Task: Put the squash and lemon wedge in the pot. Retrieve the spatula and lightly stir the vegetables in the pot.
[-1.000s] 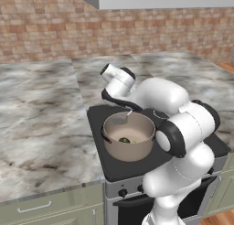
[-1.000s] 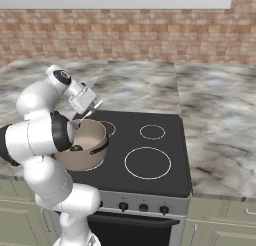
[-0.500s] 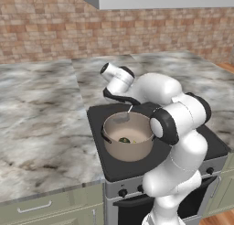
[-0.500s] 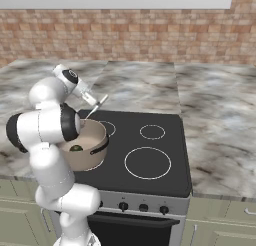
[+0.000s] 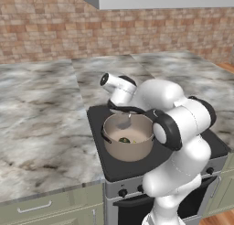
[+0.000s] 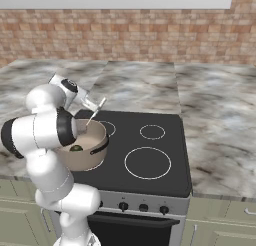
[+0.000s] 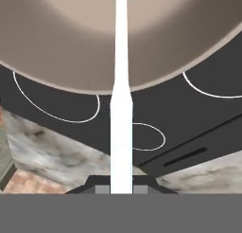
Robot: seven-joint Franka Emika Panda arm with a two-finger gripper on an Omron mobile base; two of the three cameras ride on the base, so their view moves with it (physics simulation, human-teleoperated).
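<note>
Tan-brown metal, straight-sided and pale inside, the pot (image 5: 128,137) sits on the front left burner of the black glass stove (image 6: 150,155), near the stove's left edge where it meets the marbled grey tabletop (image 5: 41,128). Over the last second the arm has barely moved, and the hand has stayed above the pot's back rim. The spatula (image 6: 95,112) is still leaning with its thin pale handle slanting up towards the back of the stove. Its flat grey head (image 5: 124,124) now dips inside the pot against the far wall. To me that reads as the stirring stroke under way, with both foods already in.

The fingers (image 7: 121,188) are closed tight on the end of the spatula's handle, which runs straight from them down into the pot in the hand view.

Low in the pot lies a small dark green lump (image 5: 124,140) with a touch of yellow beside it; I cannot tell squash from lemon at this size. The pot's inside looks matt and smooth, its two side handles small and dark. The stove top is glossy, marked with thin white burner rings.
</note>
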